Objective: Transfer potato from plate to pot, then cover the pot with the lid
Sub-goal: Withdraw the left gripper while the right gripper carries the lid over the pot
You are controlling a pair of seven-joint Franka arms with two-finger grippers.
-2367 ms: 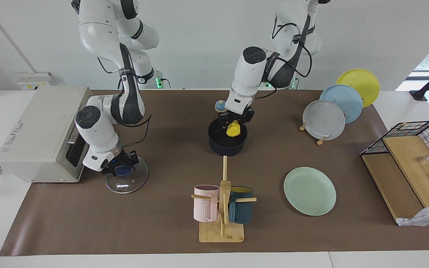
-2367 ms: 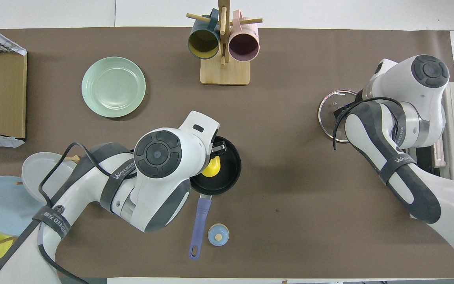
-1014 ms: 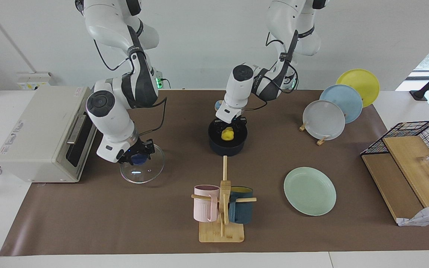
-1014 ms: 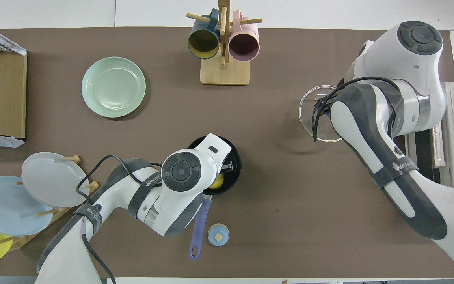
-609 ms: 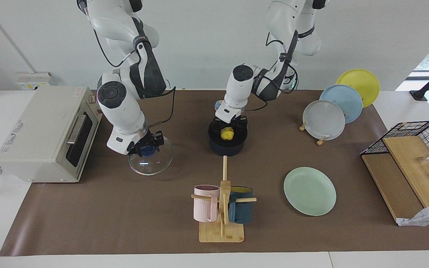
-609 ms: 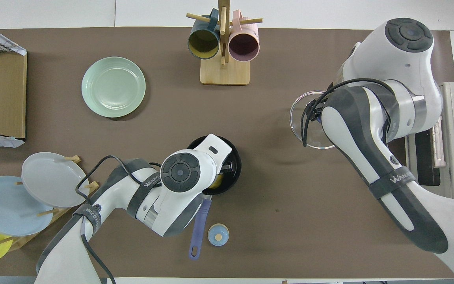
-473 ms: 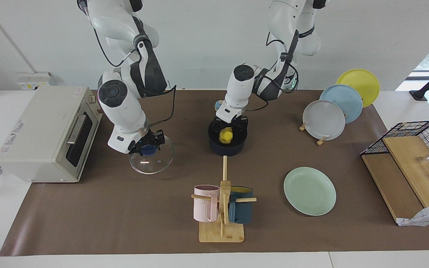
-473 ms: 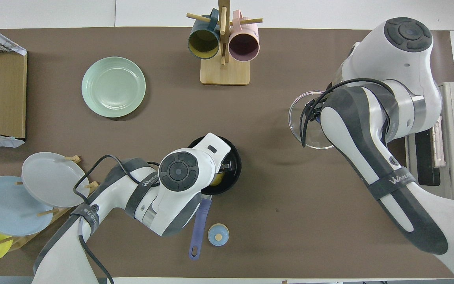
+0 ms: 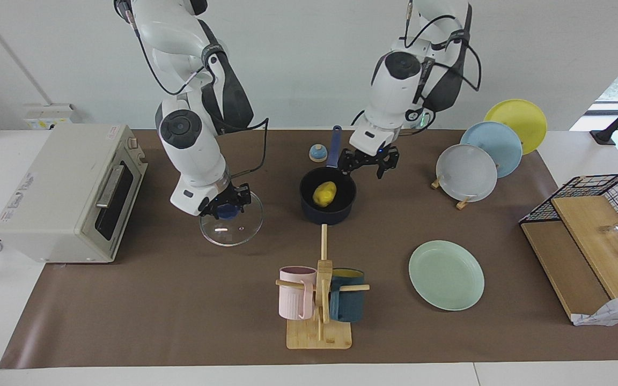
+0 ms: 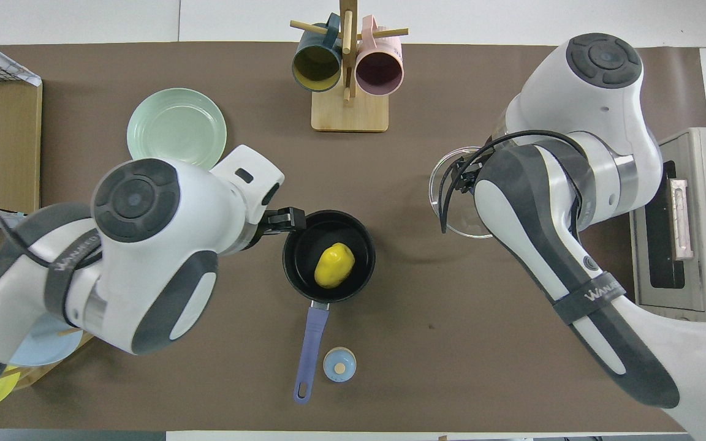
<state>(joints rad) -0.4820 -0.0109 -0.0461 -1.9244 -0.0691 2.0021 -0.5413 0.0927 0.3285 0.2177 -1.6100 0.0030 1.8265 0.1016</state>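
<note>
Facing view, from the right arm's end across: toaster oven (image 9: 67,193) at the mat's edge, then right gripper (image 9: 227,203) pinching the blue knob of the lid (image 9: 230,223), lid carried tilted in the air over bare mat between oven and pot. Mid-table: pot (image 9: 328,206) with the potato (image 9: 324,193) lying loose inside, long handle pointing toward the robots, small bell (image 9: 317,153) beside that handle. Mug rack (image 9: 319,300) farther from the robots than the pot. Left gripper (image 9: 369,161) raised over the pot's rim on the left arm's side, fingers spread wide, holding nothing. Next, plate (image 9: 446,275) bare on the mat, well apart from the pot toward the left arm's end. Plate rack (image 9: 488,153) with upright plates, then wire basket (image 9: 604,214) last

Overhead view: potato (image 10: 334,264) in the pot (image 10: 329,256), lid (image 10: 456,199) partly hidden under the right arm
</note>
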